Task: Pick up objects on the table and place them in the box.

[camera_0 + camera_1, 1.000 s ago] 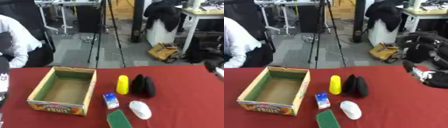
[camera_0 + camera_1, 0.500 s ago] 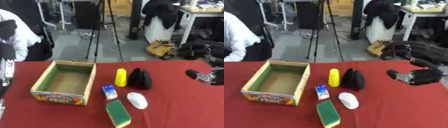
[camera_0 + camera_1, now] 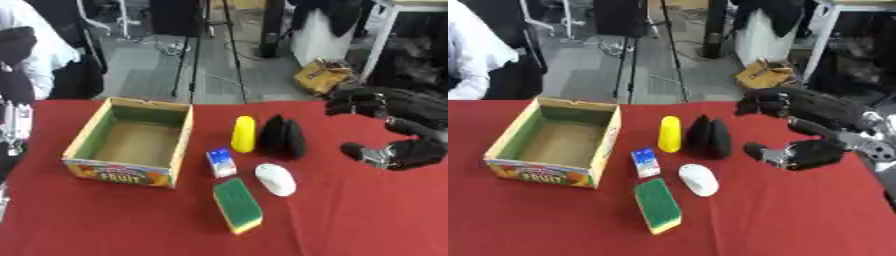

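An open cardboard fruit box (image 3: 179,145) stands empty on the red table's left part. To its right lie a yellow oblong object (image 3: 243,134), a black pointed object (image 3: 282,136), a small blue-and-white carton (image 3: 220,162), a white oval object (image 3: 276,179) and a green-and-yellow sponge (image 3: 237,205). My right hand (image 3: 811,130) hovers to the right of the black object, fingers spread and thumb apart, holding nothing. At the left edge only part of my left arm (image 3: 15,127) shows; I cannot make out its hand.
The red tablecloth (image 3: 367,215) reaches the front and right of the view. Behind the table stand a tripod (image 3: 229,45), a white table leg (image 3: 376,37) and a small cardboard box (image 3: 325,75) on the floor. A person in white (image 3: 39,50) is at the far left.
The camera has tilted, shifting the whole picture. My right hand has come in from the right edge toward the black object.
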